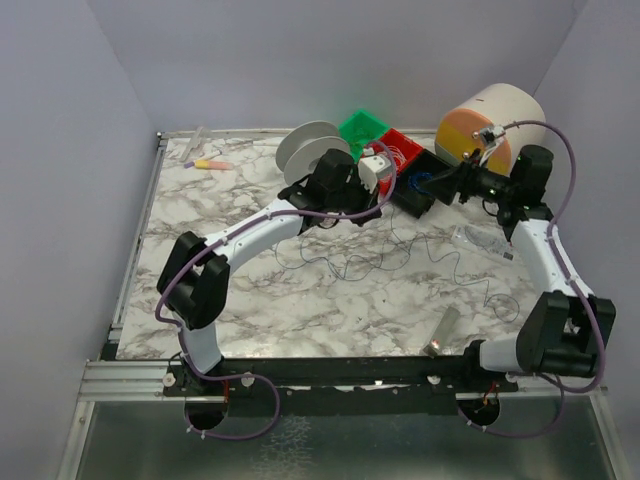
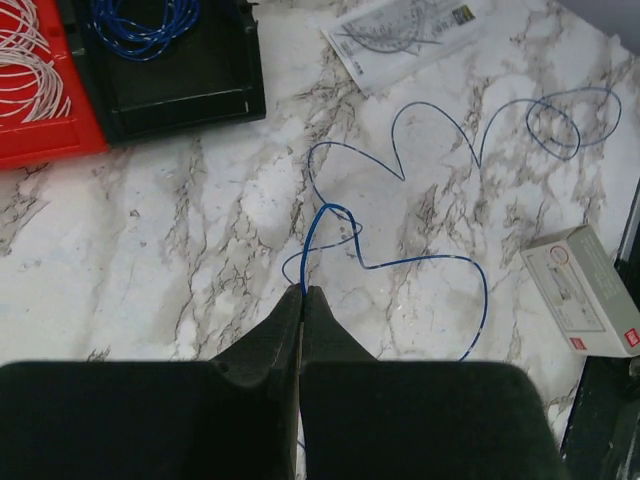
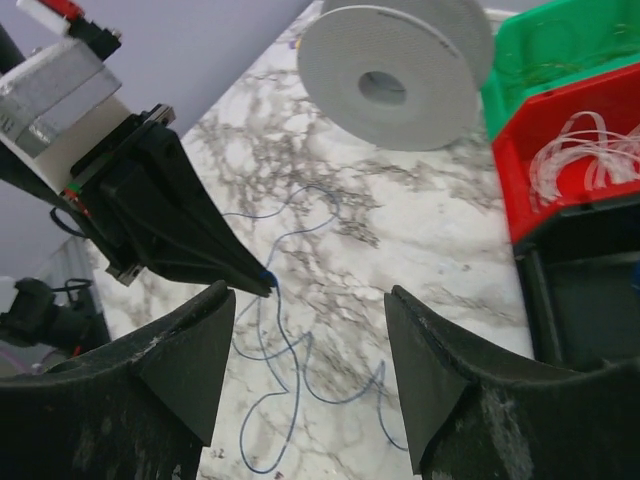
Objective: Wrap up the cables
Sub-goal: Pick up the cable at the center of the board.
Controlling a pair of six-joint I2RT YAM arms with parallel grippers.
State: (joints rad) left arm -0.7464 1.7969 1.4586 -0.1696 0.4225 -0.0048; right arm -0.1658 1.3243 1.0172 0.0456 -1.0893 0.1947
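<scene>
Left wrist cam: left claw (image 2: 302,292) clamped shut on the cable (image 2: 430,262), strand pinched right at the tips, then running ahead of them in loose loops over the marble table (image 2: 180,250) to a small curl far ahead-right. Blue-looking here, only a faint dark thread from above. Seen clearly from this cam: small white box (image 2: 585,290) off to the claw's right, clear sleeve with a protractor (image 2: 400,35) ahead, beyond the loops. Ahead-left: black bin (image 2: 200,95) holding a blue coil (image 2: 140,25), red bin (image 2: 50,140) beside it with white wire rings (image 2: 30,70). Right wrist cam: right claw (image 3: 310,295) spread wide, gripping nothing, the left claw's tips and the cable end still ahead of the open fingers, not between them. Beyond the fingers: white spool (image 3: 400,70), green bin (image 3: 560,50) next to the red one. Top cam only: cream-and-orange roll (image 1: 490,125) behind the right claw, yellow-pink marker (image 1: 210,163) well off to the left claw's left. From above, both claws still apart, the right one over the black bin, pinch point hidden by the wrists, left arm covering part of the spool.
</scene>
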